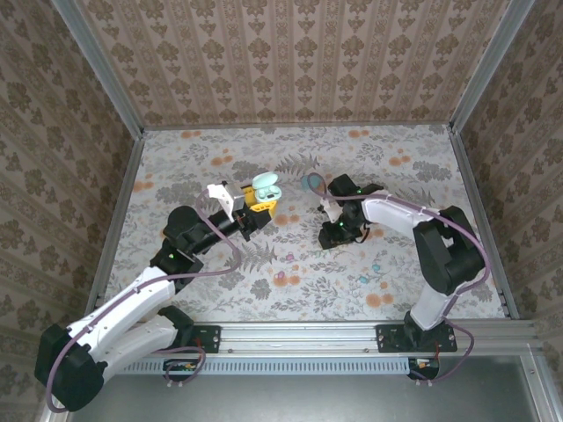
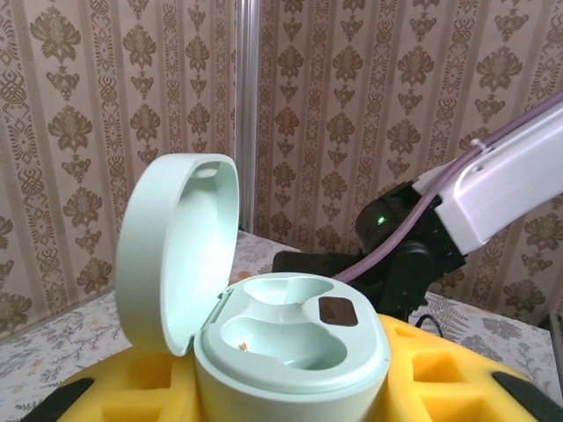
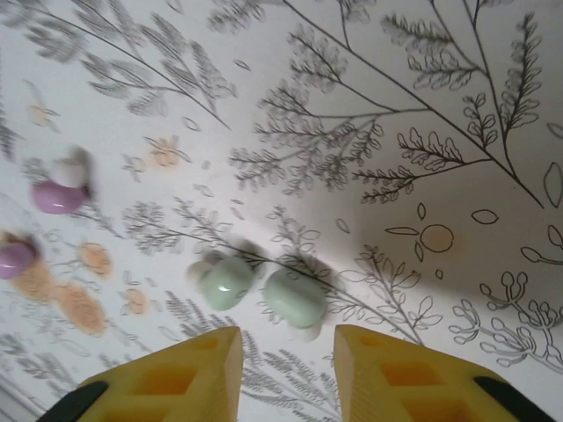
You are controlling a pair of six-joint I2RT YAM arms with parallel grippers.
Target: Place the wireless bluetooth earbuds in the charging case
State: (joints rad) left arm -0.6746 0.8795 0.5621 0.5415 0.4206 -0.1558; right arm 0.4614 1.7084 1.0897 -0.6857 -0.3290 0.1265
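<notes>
Two arms reach over the cloth [image 1: 396, 167] in the top view. Here the left claw [image 1: 261, 200] is clamped on the case [image 1: 264, 187], mint-green, with its lid up. The right claw [image 1: 334, 234] points down at the cloth to the case's right, apart from it. A second case [image 1: 312, 182], pale blue, lies just right of the case. Any buds are too small to tell at this range.

Looking from the left wrist, the view goes straight into the case. The lid [image 2: 176, 255] is tipped back and both wells [image 2: 281, 338] are bare. I judge that nothing is inserted yet and every bud is left to fetch.

From the right wrist, the buds come out plainly, which the top view cannot give. Two mint buds [image 3: 227, 281] lie side by side just ahead of the right claw's fingers [image 3: 202, 374], which stand parted and hold nothing. Two pink buds [image 3: 57, 195] lie farther left. A mint bud looks the likely first pick for the case.
</notes>
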